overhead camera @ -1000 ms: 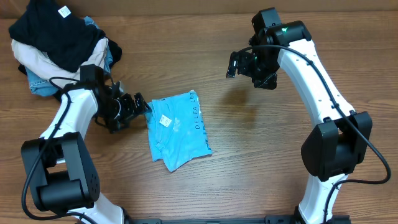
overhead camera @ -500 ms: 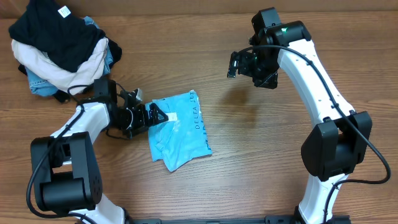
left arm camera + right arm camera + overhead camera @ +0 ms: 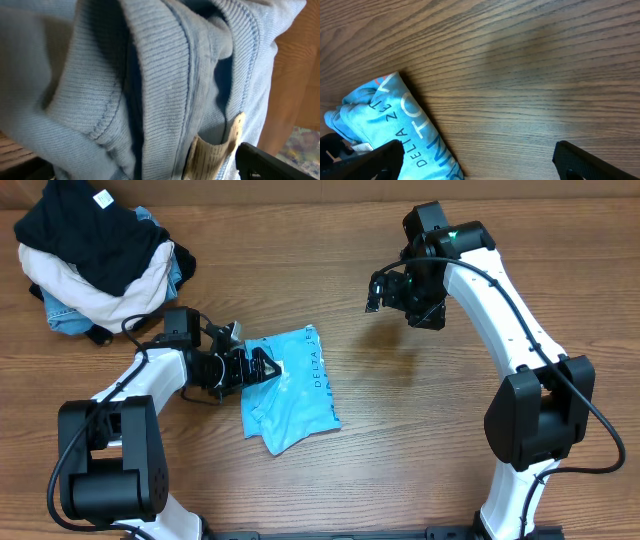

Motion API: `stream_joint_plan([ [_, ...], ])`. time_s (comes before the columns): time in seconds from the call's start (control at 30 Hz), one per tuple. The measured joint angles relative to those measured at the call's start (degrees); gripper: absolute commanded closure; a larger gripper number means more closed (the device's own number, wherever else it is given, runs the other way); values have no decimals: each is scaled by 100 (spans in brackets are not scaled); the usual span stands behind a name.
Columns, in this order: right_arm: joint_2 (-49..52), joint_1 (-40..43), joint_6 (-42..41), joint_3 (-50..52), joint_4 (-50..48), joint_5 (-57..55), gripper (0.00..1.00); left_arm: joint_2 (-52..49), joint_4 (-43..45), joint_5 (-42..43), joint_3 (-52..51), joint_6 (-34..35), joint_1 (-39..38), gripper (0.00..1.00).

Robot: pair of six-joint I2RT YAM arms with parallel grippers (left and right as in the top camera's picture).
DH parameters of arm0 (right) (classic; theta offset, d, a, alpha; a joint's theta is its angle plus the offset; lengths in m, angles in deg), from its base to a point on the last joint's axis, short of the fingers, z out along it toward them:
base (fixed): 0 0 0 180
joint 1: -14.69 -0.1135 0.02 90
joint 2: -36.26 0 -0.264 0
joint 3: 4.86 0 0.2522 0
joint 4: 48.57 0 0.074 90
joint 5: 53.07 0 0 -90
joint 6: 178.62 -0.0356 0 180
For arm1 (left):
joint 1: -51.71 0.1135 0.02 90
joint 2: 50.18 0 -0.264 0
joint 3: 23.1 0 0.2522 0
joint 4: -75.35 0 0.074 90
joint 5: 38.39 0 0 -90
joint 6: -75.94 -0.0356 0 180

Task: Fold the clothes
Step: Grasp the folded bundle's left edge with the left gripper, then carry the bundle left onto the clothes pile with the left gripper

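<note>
The clothes, a sky-blue T-shirt (image 3: pixel 295 395) with white lettering, lie folded into a rough rectangle at the table's middle. My left gripper (image 3: pixel 262 365) is at its upper left corner, open, with its jaws astride the edge there. In the left wrist view the ribbed collar (image 3: pixel 160 75) and a white neck tag (image 3: pixel 210 152) fill the frame, one black fingertip (image 3: pixel 270 162) showing low right. My right gripper (image 3: pixel 390 290) hangs open above bare wood to the upper right of the shirt. Its wrist view catches the shirt's corner (image 3: pixel 395 130) at lower left.
A heap of other garments sits at the far left corner: black (image 3: pixel 90 235) on top, cream (image 3: pixel 110 295) and denim-blue (image 3: pixel 60 315) beneath. Bare wooden tabletop (image 3: pixel 420 430) lies right of and in front of the shirt.
My left gripper has slid right from beside the shirt onto its collar edge, still open. The right arm has barely shifted.
</note>
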Motion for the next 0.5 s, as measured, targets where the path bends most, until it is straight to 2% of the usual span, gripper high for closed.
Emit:
stream_joint_plan([
  [0.07,0,0,2,0,-11,0,0,-2,33,-22,2,92,-17,0],
  [0.17,0,0,4,0,-22,-2,0,-96,238,22,24,227,-101,12],
  [0.3,0,0,4,0,-20,-9,0,-332,542,262,92,372,-122,14],
  [0.33,0,0,4,0,-22,-9,0,-372,584,321,111,411,-122,22],
  [0.43,0,0,4,0,-35,-9,0,-442,691,350,109,448,-122,70],
  [0.5,0,0,7,0,-37,-11,0,-575,774,208,92,437,-118,96],
])
